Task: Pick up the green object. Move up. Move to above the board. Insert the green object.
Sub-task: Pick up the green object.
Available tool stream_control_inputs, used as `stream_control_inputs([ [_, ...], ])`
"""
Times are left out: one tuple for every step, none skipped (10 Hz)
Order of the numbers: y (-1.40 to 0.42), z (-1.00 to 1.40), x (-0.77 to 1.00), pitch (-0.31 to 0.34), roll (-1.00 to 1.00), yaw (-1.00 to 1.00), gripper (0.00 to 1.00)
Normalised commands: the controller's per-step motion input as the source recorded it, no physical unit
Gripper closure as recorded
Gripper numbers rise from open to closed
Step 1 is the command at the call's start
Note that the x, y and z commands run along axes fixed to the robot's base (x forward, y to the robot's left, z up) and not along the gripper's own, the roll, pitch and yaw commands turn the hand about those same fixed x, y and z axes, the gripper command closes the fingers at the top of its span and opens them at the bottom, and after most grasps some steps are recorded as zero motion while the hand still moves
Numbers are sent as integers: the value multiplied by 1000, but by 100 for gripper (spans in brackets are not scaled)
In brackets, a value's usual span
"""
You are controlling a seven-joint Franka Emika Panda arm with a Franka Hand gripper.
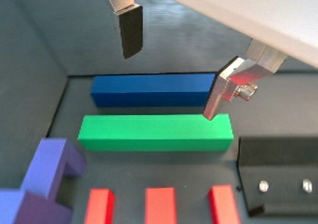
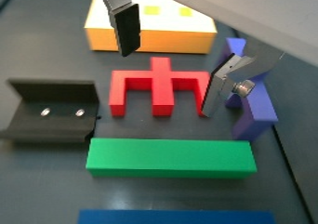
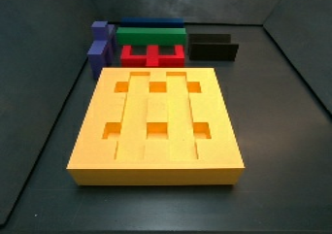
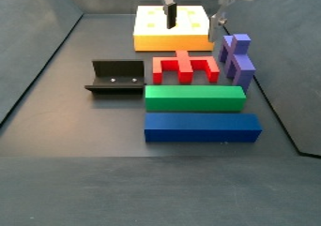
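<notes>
hand (image 1: 172, 62) open above green object (image 1: 155, 132), board (image 3: 158, 126) holes empty

Hand (image 1: 174, 70): we see two flat silver finger plates.
Pads (image 1: 130, 34): dark, on the plates.
Housing (image 1: 248, 14): white, with a small screwed silver bracket.
</notes>
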Motion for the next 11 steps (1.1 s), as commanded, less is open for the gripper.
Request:
stream_control_inputs([
  [43, -40, 0, 0, 0, -960, 0],
  [43, -54, 0, 37, 0, -960, 0],
  [49, -86, 0, 80, 39, -931, 0],
  [71, -277, 0, 71, 49, -923, 0],
  [131, -466, 54, 50, 0, -926, 0],
  [269, -583, 46, 74, 0, -797, 0],
  [243, -549, 69, 51, 0, -820, 0],
  [123, -523, 134, -13, -179, -757, 0],
  [140, -477, 46, -90, -261, -654, 0],
  [231, -417, 11, -107, -257, -566, 0],
  [283, -243, 0, -59, -173, -569, 0],
])
